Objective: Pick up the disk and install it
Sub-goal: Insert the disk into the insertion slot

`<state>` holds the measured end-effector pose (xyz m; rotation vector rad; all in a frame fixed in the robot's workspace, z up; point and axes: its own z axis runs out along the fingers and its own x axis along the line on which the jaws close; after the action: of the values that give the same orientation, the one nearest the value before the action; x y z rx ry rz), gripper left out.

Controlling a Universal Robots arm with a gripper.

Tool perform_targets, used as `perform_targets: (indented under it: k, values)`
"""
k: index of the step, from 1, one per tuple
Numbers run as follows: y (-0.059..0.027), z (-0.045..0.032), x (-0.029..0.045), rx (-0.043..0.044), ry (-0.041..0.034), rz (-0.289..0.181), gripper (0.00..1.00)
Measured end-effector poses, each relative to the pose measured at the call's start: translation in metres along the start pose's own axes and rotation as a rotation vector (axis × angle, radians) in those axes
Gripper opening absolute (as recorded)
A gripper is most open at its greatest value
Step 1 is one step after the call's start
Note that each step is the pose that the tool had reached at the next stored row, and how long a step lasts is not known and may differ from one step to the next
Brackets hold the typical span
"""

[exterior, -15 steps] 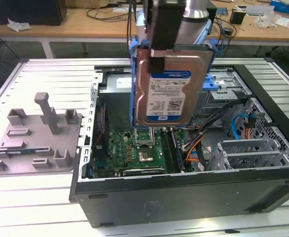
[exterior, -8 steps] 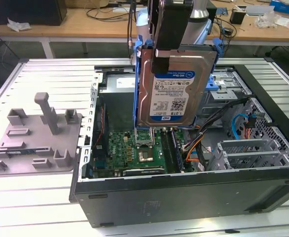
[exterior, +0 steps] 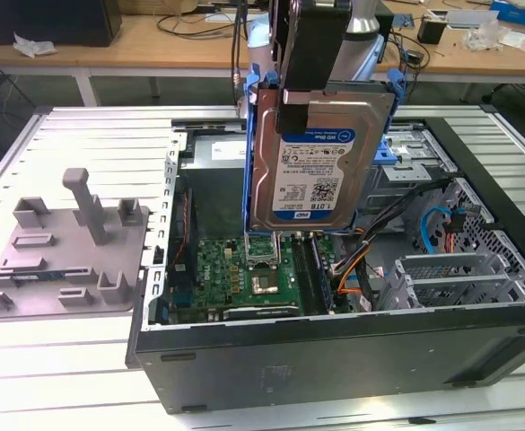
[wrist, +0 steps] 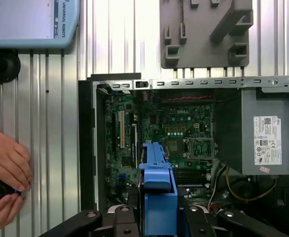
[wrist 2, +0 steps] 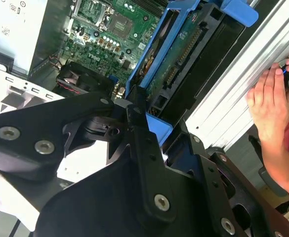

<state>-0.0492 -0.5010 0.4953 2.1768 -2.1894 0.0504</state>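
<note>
The disk (exterior: pixel 311 162), a silver drive with a white-and-blue label in a bright blue carrier, hangs upright over the open computer case (exterior: pixel 334 346). My gripper (exterior: pixel 296 103) is shut on its upper end, with one black finger (exterior: pixel 291 115) lying across the label side. In the second wrist view the disk (wrist 2: pixel 178 66) shows its green circuit-board side, and the black fingers (wrist 2: pixel 140 129) clamp the blue carrier's end. The first wrist view looks along the carrier's blue edge (wrist: pixel 157 190), which stands above the motherboard (wrist: pixel 184 131).
A grey moulded fixture (exterior: pixel 65 242) lies on the table at the exterior view's left. Inside the case are the grey power-supply box (wrist: pixel 265 133), cables (exterior: pixel 356 269) and drive cages (exterior: pixel 406 162). A person's hands (wrist: pixel 3 170) rest at the table edge beside the case.
</note>
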Motion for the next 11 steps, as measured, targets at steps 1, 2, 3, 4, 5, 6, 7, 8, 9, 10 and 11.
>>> perform_targets:
  k: [1,2,3,4,5,6,7,8,9,10,11]
  values:
    - [0.0001,0.0003,0.0002,0.0007,-0.0107,0.000,0.36]
    - [0.0000,0.0003,0.0006,0.0008,-0.0166,0.000,0.36]
    - [0.0000,0.0005,0.0011,0.0009,-0.0200,0.000,0.36]
    - [0.0000,0.0006,0.0022,0.0009,-0.0209,0.000,0.36]
    - [0.0001,0.0006,0.0027,0.0009,-0.0209,0.000,0.36]
    - [-0.0001,0.0006,0.0031,0.0009,-0.0209,0.000,0.36]
    - [-0.0008,0.0007,0.0040,0.0014,-0.0209,0.000,0.36]
    - [-0.0014,0.0007,0.0046,0.0019,-0.0209,0.000,0.36]
    - [-0.0024,0.0007,0.0056,0.0023,-0.0208,0.000,0.36]
    - [-0.0055,0.0009,0.0077,0.0029,-0.0210,0.000,0.36]
    - [-0.0082,0.0009,0.0091,0.0032,-0.0210,0.000,0.36]
